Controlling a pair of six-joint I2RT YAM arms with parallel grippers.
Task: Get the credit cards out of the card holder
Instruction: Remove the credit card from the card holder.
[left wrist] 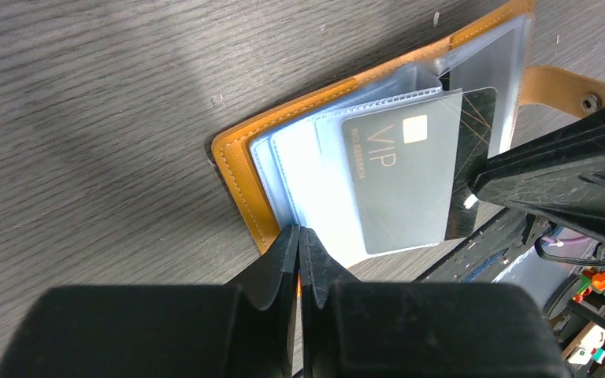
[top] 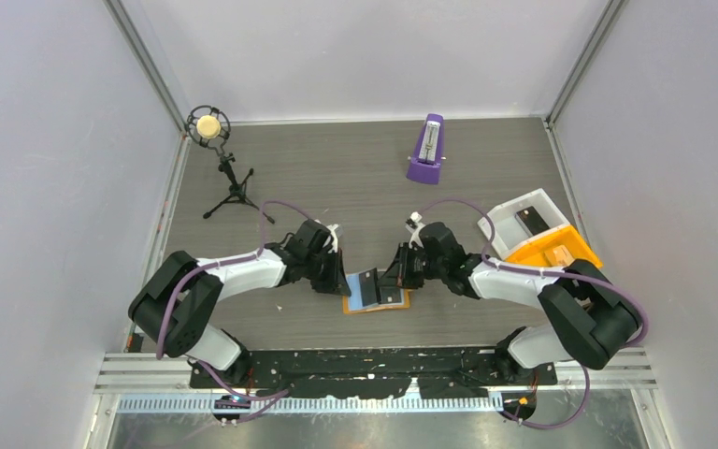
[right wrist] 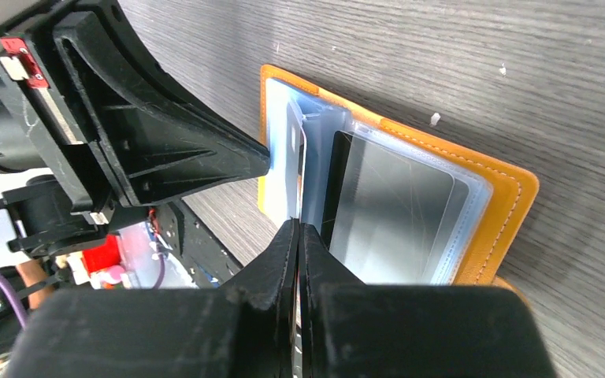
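Note:
The orange card holder point(top: 374, 308) lies open on the table between both arms, its clear sleeves fanned up. A grey credit card point(left wrist: 406, 185) marked VIP sits in a raised sleeve, with a black card point(left wrist: 476, 118) behind it. Light blue sleeves show on the holder's left half. My left gripper point(left wrist: 299, 235) is shut at the holder's near left corner, with a sliver of orange cover point(left wrist: 240, 185) between its tips. My right gripper point(right wrist: 299, 228) is shut on the edge of an upright clear sleeve point(right wrist: 295, 157) beside the grey card point(right wrist: 394, 209). The left gripper point(top: 341, 284) and right gripper point(top: 395, 280) face each other across the holder.
A purple metronome point(top: 425, 150) stands at the back centre. A microphone on a tripod point(top: 209, 126) is at the back left. A white bin point(top: 509, 217) and an orange bin point(top: 561, 251) sit at the right, close to the right arm.

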